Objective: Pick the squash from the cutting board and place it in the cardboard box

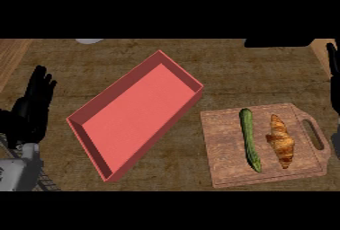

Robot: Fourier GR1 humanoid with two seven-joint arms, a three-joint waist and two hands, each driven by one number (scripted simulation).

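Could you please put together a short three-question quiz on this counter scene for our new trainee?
1. True or false: the long green squash lies inside the shallow red cardboard box.
2. What lies beside the squash on the brown wooden cutting board? A) a golden-brown croissant B) a white cup C) a yellow banana
3. Fill in: the robot's black left hand rests open at the view's ____ edge.

Key
1. False: the squash lies on the cutting board, which sits to the right of the box.
2. A: the croissant lies to the squash's right, apart from it.
3. Left, fingers up, away from the box.
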